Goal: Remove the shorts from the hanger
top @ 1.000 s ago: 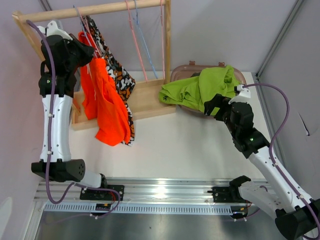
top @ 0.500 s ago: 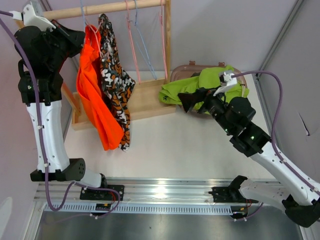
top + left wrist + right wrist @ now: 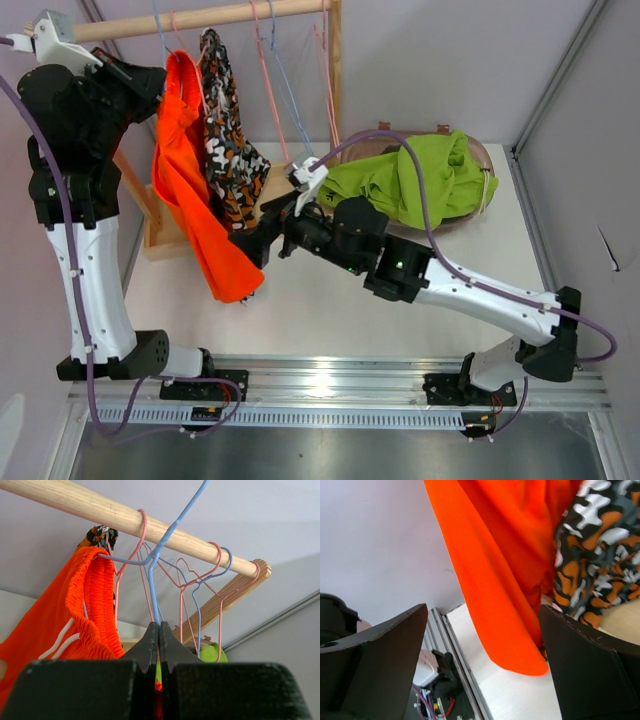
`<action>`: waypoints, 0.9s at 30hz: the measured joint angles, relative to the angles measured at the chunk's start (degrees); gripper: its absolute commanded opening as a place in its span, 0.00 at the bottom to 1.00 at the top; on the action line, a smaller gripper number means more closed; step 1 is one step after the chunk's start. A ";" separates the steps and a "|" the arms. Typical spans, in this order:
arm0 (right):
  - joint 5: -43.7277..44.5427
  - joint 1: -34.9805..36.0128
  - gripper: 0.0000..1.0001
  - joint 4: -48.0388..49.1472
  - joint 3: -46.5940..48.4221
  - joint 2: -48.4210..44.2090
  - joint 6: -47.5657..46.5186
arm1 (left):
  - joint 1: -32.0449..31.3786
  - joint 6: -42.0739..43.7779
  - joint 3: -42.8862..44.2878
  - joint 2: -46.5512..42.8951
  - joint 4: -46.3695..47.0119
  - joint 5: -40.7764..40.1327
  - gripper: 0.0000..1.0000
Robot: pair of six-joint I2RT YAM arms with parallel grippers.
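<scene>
Pinches the blue hanger in closed left end effector; holds right end effector wide open near hem of orange shorts.

Legend: you see a wooden rod topping the rack, with its upright post at the right. A brown tub sits beside the rack on the white table. A metal rail lines the table's near edge.

White-and-black arms, purple cables

Orange shorts directly before right gripper
</scene>
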 measured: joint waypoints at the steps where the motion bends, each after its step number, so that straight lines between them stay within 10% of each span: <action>1: -0.17 0.55 0.99 0.42 1.11 1.38 0.00 | 0.07 -0.11 -0.72 -0.76 0.33 -0.20 0.00; 18: -0.46 5.90 0.96 0.26 31.04 22.45 -3.82 | 2.25 -2.25 -12.09 -10.82 5.16 -0.48 0.00; 27: 0.04 6.99 0.27 -0.20 30.71 26.97 -3.52 | 5.92 -5.49 -17.44 -14.19 8.41 1.64 0.00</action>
